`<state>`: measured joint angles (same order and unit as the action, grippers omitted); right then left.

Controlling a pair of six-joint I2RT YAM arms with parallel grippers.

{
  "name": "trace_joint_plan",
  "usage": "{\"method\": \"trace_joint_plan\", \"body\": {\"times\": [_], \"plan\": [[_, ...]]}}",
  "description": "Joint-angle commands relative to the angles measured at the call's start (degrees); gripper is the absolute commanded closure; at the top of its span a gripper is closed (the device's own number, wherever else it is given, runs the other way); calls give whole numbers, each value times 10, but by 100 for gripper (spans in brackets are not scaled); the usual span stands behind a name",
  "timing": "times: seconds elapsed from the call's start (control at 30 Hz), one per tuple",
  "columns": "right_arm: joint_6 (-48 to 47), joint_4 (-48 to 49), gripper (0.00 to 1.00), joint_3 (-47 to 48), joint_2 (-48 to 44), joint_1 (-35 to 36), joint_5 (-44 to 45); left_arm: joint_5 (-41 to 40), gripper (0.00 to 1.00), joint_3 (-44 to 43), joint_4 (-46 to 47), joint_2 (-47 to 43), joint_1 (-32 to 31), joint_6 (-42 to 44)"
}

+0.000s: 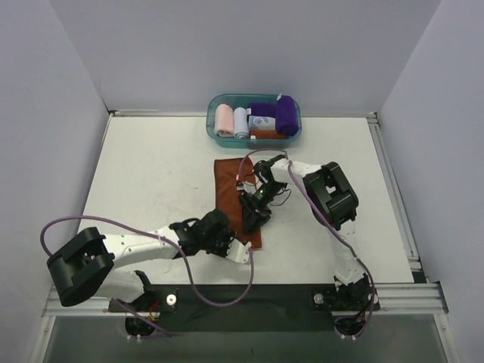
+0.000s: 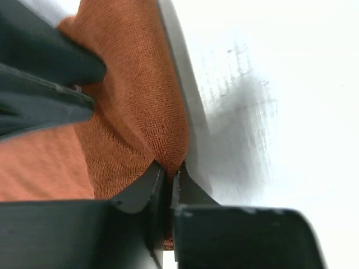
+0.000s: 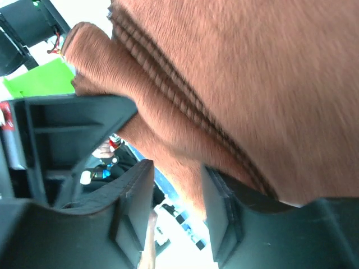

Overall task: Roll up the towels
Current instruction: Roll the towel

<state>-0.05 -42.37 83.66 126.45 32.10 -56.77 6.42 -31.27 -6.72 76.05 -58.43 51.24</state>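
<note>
The rust-brown towel (image 1: pixel 231 185) lies flat in the middle of the table, with its near end bunched up. My left gripper (image 1: pixel 242 251) is at the towel's near left corner. In the left wrist view it (image 2: pixel 170 180) is shut on a fold of the towel's edge (image 2: pixel 140 112). My right gripper (image 1: pixel 253 215) sits over the near end of the towel. In the right wrist view its jaws (image 3: pixel 176 213) stand apart, and a lifted flap of the towel (image 3: pixel 224 84) hangs between them. The purple towel (image 1: pixel 286 113) lies rolled in the basket.
A teal basket (image 1: pixel 253 139) stands at the back of the table. It holds rolled pink (image 1: pixel 224 119), pale blue and patterned cloths. Grey walls close in the left, right and back. Purple cables trail from both arms.
</note>
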Motion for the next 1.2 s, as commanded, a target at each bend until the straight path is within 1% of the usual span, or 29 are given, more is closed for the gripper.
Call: {"method": "trace_joint_plan", "body": {"times": [0.0,0.03,0.07,0.1,0.13,0.17,0.2,0.23,0.3,0.33,0.37,0.4,0.53,0.57,0.6,0.63,0.67,0.7,0.77,0.83,0.87,0.93,0.97,1.1,1.17], "plan": [[-21,-4,58,-15,-59,-39,70,147,97,-69,-185,18,52,-30],[-24,-3,57,-19,-88,-50,71,191,100,-82,-202,35,79,-33],[-25,0,56,-21,-102,-70,71,214,100,-98,-240,47,88,-33],[-26,1,54,-23,-117,-82,71,259,100,-113,-260,61,100,-37],[-26,3,53,-26,-147,-93,69,285,100,-147,-285,93,110,-34],[-24,13,53,-39,-166,-104,68,307,100,-163,-329,112,126,-32],[-23,22,53,-54,-185,-122,70,343,100,-178,-347,130,133,-28],[-25,32,53,-68,-230,-128,77,358,100,-204,-362,162,142,-26],[-41,61,54,-117,-279,-138,109,400,100,-228,-397,193,169,-20],[-48,67,54,-132,-327,-138,120,404,100,-241,-413,225,179,-18],[-57,76,54,-147,-351,-138,130,413,100,-269,-439,243,189,-12],[-76,77,54,-169,-391,-137,144,429,100,-281,-451,261,211,-4],[-106,70,56,-201,-472,-128,155,460,100,-364,-537,389,263,29],[-115,67,56,-206,-487,-116,162,467,100,-395,-577,411,273,39],[-140,65,57,-217,-509,-103,169,474,100,-411,-595,431,279,55],[-152,61,57,-221,-520,-66,193,476,100,-426,-610,466,292,61],[-165,56,58,-226,-529,-41,208,476,100,-437,-624,481,296,60],[-180,55,57,-230,-540,-16,227,476,100,-456,-628,504,300,56],[-207,51,57,-238,-543,43,266,469,100,-471,-631,522,307,40],[-233,46,57,-233,-533,80,296,465,100,-489,-634,540,310,31],[-241,46,55,-231,-529,114,330,461,100,-493,-636,545,310,22],[-255,51,53,-222,-511,150,364,460,100,-503,-641,560,310,20],[-256,68,52,-216,-503,193,410,461,99,-507,-645,564,310,19],[-256,116,48,-173,-418,267,493,460,99,-522,-655,580,310,17],[-255,138,47,-149,-387,280,508,459,99,-524,-656,582,310,16]]}}
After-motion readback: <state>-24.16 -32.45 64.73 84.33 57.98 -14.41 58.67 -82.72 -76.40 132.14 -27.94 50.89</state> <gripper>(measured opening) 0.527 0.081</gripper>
